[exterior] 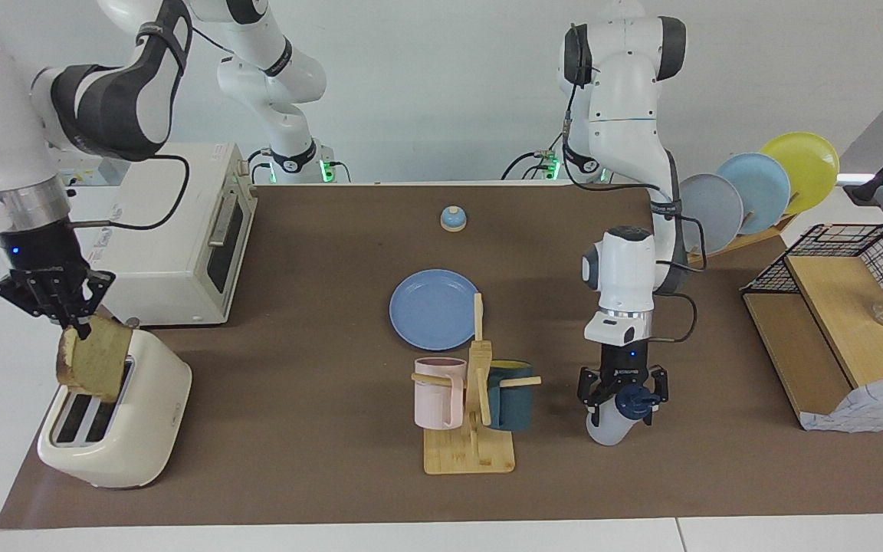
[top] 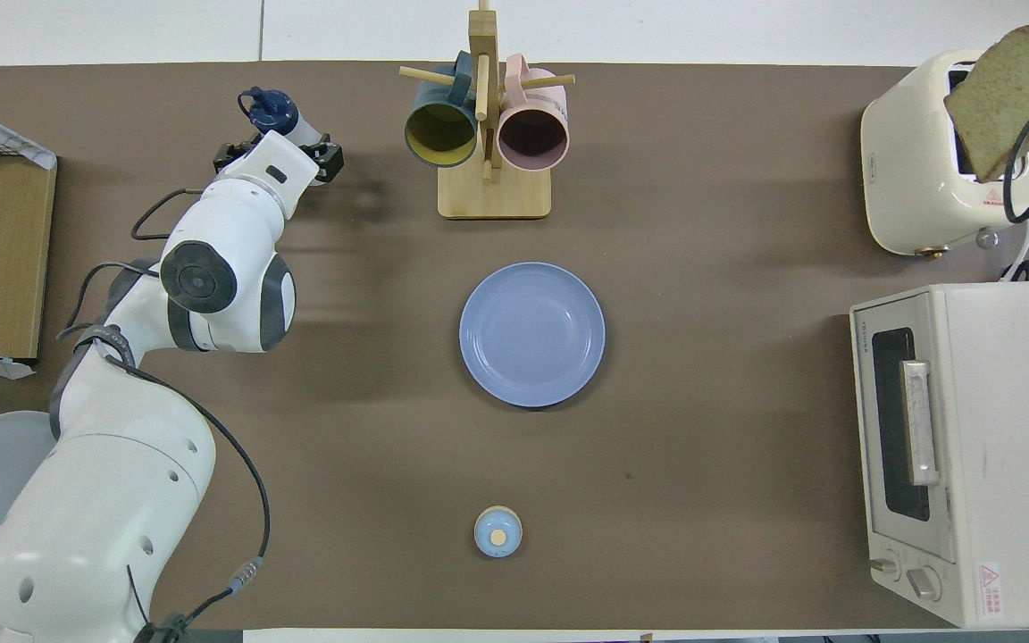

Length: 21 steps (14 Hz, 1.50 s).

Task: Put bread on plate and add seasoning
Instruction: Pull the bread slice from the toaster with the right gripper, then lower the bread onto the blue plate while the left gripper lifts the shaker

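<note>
My right gripper (exterior: 73,322) is shut on the top edge of the bread (exterior: 94,359), a tan slice with a brown crust, and holds it tilted just over the slots of the white toaster (exterior: 116,433). The bread also shows in the overhead view (top: 997,98). The blue plate (exterior: 434,308) lies bare at the table's middle, nearer to the robots than the mug rack (exterior: 472,414); it also shows from overhead (top: 532,333). My left gripper (exterior: 624,395) is open around the seasoning bottle (exterior: 610,428) at its navy cap (top: 269,109), beside the mug rack toward the left arm's end. The bottle stands upright.
A toaster oven (exterior: 181,230) stands near the right arm's base. A blue-topped bell knob (exterior: 453,219) sits close to the robots. A plate rack (exterior: 756,192) and a wire-and-wood shelf (exterior: 832,322) stand at the left arm's end. The rack carries a pink mug and a dark teal mug.
</note>
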Tool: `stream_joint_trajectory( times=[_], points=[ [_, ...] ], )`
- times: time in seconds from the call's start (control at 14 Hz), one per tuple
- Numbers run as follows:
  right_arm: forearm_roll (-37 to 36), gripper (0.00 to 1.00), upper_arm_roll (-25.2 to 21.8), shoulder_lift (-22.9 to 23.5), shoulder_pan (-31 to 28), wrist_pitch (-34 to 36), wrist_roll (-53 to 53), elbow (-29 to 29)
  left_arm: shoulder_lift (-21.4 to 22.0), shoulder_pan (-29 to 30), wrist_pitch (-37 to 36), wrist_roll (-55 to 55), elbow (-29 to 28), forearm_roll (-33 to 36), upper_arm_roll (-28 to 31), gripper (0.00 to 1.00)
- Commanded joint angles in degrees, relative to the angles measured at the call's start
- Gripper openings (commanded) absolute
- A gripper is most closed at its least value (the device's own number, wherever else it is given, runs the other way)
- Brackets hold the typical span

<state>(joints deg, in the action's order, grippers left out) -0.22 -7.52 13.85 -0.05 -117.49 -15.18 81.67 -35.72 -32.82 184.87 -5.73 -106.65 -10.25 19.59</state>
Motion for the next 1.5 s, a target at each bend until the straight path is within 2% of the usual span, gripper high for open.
stream_joint_trajectory(
  times=[0.0, 0.07, 0.21, 0.36, 0.43, 0.5, 0.57, 0.72, 0.86, 1.0, 1.22, 1.43],
  points=[
    [-1.28, 0.00, 0.39, -1.98, 2.24, 4.37, -0.47, -0.02, -2.07, 0.47, -0.21, -1.83, 3.02, -0.56, -0.17, 1.00],
    [-0.23, 0.00, 1.01, -2.42, 2.59, 4.20, -0.38, 0.59, -2.08, 0.47, -0.21, -2.09, 3.03, -0.47, -0.17, 1.00],
    [7.91, 0.00, 3.02, -2.77, 3.74, 4.90, 0.32, 1.04, -2.08, 0.47, -0.30, -2.27, 3.03, -0.47, -0.26, 1.00],
    [9.71, 0.00, 3.65, -3.38, 7.76, 4.12, 2.16, 3.74, -2.08, 0.47, -0.04, -2.36, 3.03, -0.47, -0.70, 1.00],
    [9.80, 0.00, 3.73, -4.17, 9.26, 3.50, 4.78, 5.76, -2.08, 0.56, -0.04, -2.53, 3.03, -0.47, -0.70, 0.88],
    [10.32, 0.00, 3.74, -4.79, 11.02, 3.06, 9.50, 7.70, -2.08, 0.65, -0.04, -2.71, 3.03, -0.39, -0.70, 0.49],
    [10.85, 0.00, 3.82, -5.49, 13.04, 2.80, 15.21, 9.72, -2.16, 1.00, -0.12, -2.54, 3.03, -0.04, -0.70, 0.03],
    [13.57, 0.00, 3.74, -6.98, 17.34, 1.05, 24.71, 13.58, -1.99, 0.91, -0.21, -1.92, 2.42, 0.23, -0.87, 0.00],
    [14.19, 0.00, 3.74, -9.18, 21.91, -8.05, 30.72, 21.13, -1.90, 0.74, -0.39, -1.92, 2.41, 0.14, -0.96, 0.00],
    [14.20, 0.00, 3.82, -9.28, 24.65, -14.41, 31.96, 25.63, -1.64, 0.83, -0.39, -1.92, 2.59, 0.14, -0.87, 0.00],
    [14.20, 0.00, 3.74, -9.01, 28.95, -18.55, 34.07, 28.45, 0.02, 0.83, -1.00, -0.61, 2.24, 0.32, -0.78, 0.00],
    [14.20, 0.00, 3.74, -8.66, 32.12, -24.08, 37.05, 32.23, 2.74, 0.74, -4.05, 9.57, 1.28, 0.23, -0.87, 0.00]
  ],
)
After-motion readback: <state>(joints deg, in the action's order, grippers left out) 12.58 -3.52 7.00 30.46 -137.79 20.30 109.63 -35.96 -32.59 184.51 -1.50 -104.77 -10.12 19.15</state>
